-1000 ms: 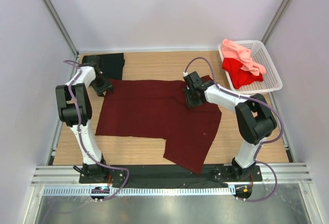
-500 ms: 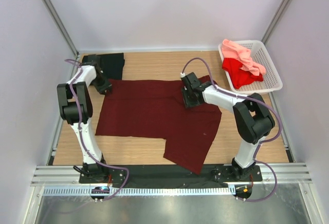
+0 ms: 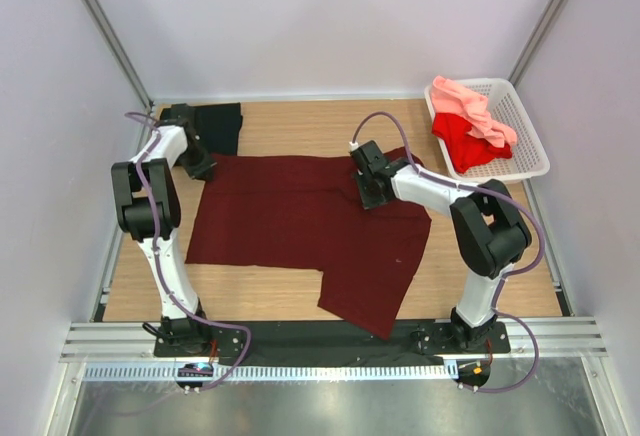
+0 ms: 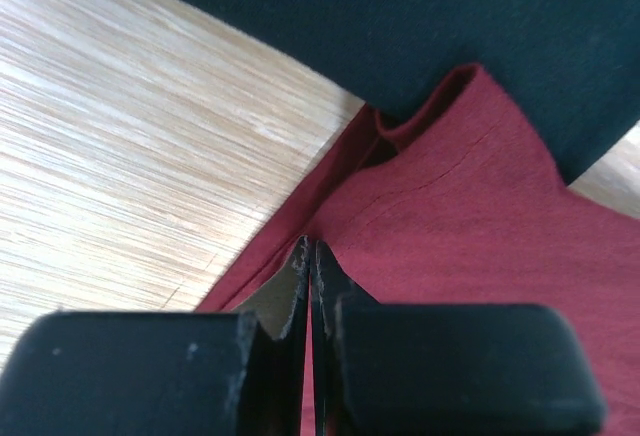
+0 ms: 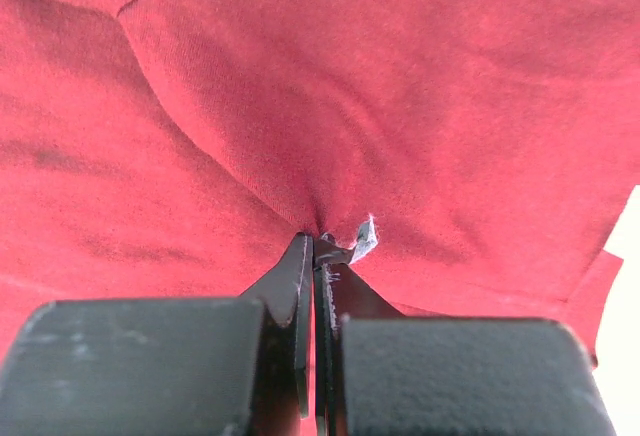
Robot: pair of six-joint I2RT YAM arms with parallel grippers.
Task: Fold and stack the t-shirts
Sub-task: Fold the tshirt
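Note:
The dark maroon t-shirt [image 3: 300, 216] lies spread on the wooden table [image 3: 300, 126]. My left gripper [image 3: 200, 168] is shut on its far left corner, next to the folded black t-shirt [image 3: 213, 126]. In the left wrist view the jaws pinch maroon cloth [image 4: 440, 216] by the black t-shirt [image 4: 400, 26]. My right gripper [image 3: 368, 194] is shut on the maroon t-shirt's far right part. In the right wrist view the jaws pinch a pucker of the maroon t-shirt [image 5: 350, 106] beside a small white label [image 5: 364, 236]. The bright red t-shirt [image 3: 468, 141] and the salmon pink t-shirt [image 3: 472, 106] lie in the basket.
The white lattice basket [image 3: 525, 131] stands at the back right corner. Grey walls close in the table on three sides. A black strip and a metal rail [image 3: 330, 341] run along the near edge by the arm bases.
Both grippers have moved slightly towards the far side and left, and have closed on the maroon t-shirt. The shirt's far edge has stayed in place.

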